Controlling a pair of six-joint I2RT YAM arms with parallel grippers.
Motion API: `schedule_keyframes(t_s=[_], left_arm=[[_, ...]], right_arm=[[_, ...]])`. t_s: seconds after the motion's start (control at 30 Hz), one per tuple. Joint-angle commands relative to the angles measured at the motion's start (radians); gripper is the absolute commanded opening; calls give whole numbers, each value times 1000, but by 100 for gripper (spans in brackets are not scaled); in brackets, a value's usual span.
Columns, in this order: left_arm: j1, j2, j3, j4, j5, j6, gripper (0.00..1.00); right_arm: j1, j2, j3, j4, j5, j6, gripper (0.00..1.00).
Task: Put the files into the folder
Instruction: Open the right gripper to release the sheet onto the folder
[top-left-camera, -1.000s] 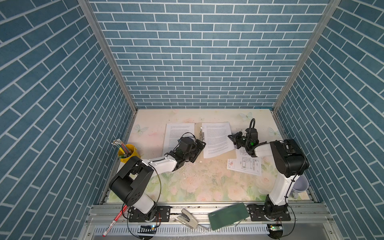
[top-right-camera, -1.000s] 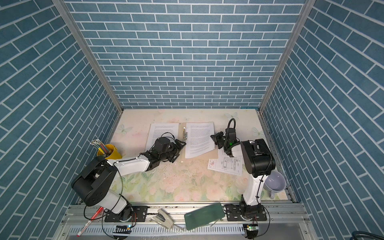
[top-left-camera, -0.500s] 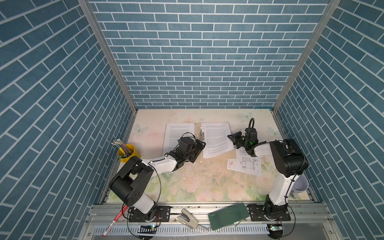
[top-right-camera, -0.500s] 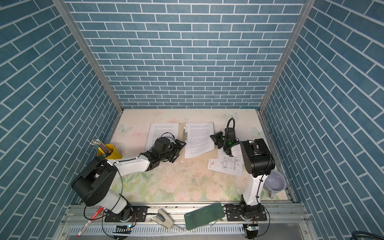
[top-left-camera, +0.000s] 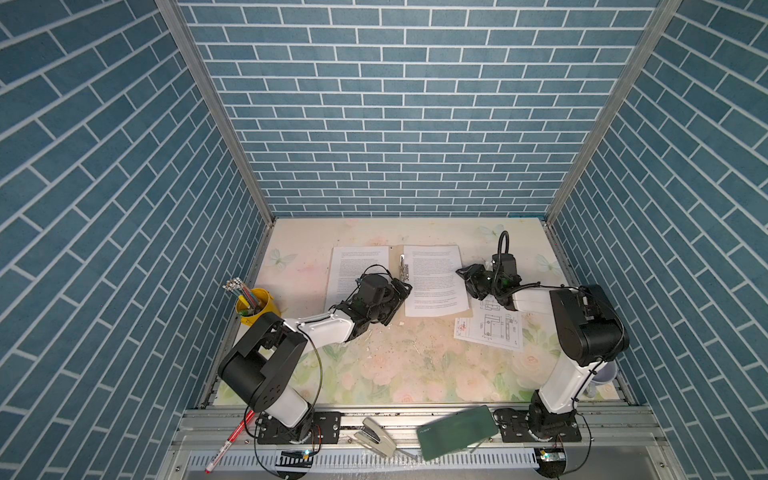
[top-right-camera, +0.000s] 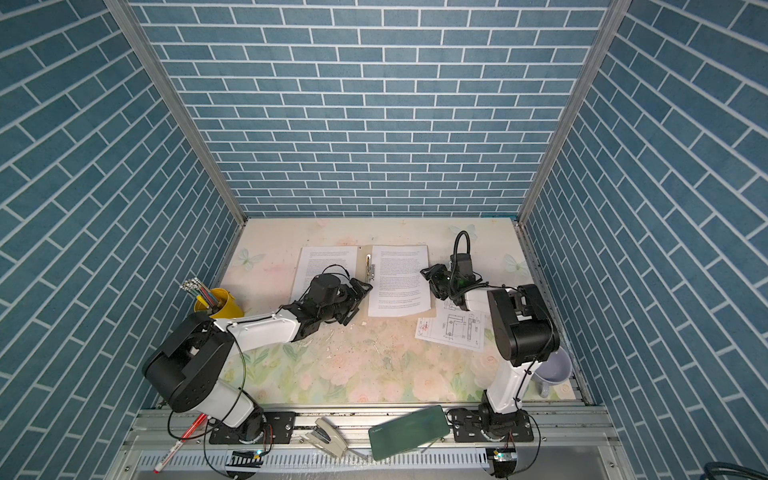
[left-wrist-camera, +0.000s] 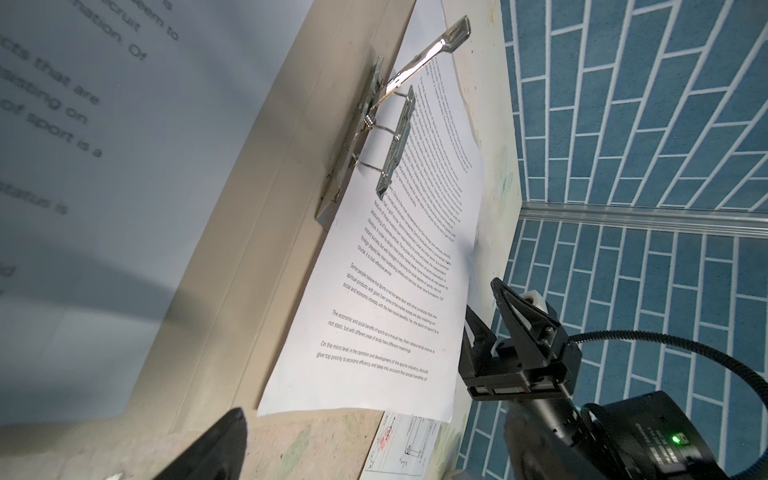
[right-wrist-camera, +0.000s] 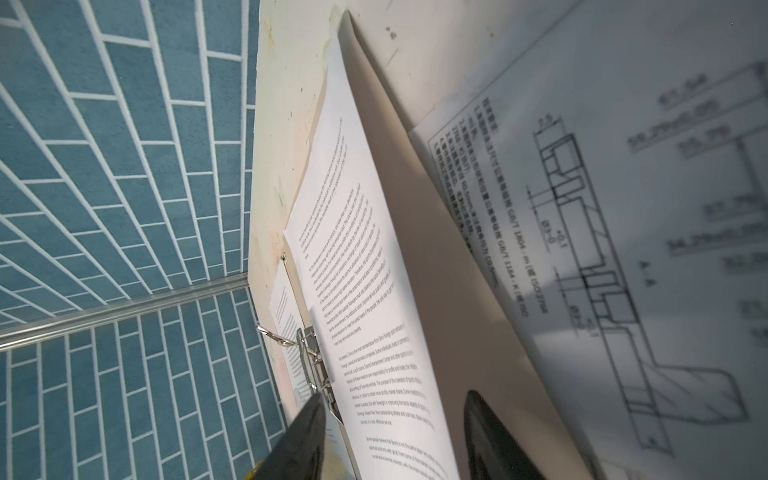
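The tan folder (top-left-camera: 396, 254) (top-right-camera: 363, 255) lies open on the table, its metal clip (top-left-camera: 402, 268) (left-wrist-camera: 395, 137) at the spine with the lever raised. One text file (top-left-camera: 353, 270) lies on the left flap. Another (top-left-camera: 432, 282) (right-wrist-camera: 357, 249) lies on the right flap. The drawing file (top-left-camera: 490, 328) (right-wrist-camera: 623, 208) lies on the table, one corner tucked under the folder. My left gripper (top-left-camera: 397, 303) (top-right-camera: 359, 303) hovers open by the spine's near end, holding nothing. My right gripper (top-left-camera: 465, 282) (right-wrist-camera: 392, 395) stands open at the right sheet's outer edge.
A yellow cup of pens (top-left-camera: 253, 305) stands at the left wall, a lilac mug (top-left-camera: 602, 370) at the right front. On the front rail lie a dark green case (top-left-camera: 457, 430), a stapler (top-left-camera: 376, 436) and a red pen (top-left-camera: 228, 440). Brick walls close in three sides.
My right gripper's jaws have come apart at the right sheet's edge, and the sheet lies flat on the folder. My right arm's elbow has shifted a little to the right and toward the front; my left arm has not moved.
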Motion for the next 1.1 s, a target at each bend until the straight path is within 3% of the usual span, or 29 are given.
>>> schedule_keyframes(t_s=[0.0,0.4,0.63,1.07], left_arm=[[-5,10,28,-31,-2,28,98],[-6,25,66,-72,15,63,99],[-5,35,88,-77,17,80,100],[-4,36,77,-67,11,76,100]], right_arm=[[-20,-45,47,-125,20,-86,56],[-45,-56,129,-376,7,-275,61],[-46,0,122,-341,-48,-315,60],[-44,37,126,-351,-43,-369,60]])
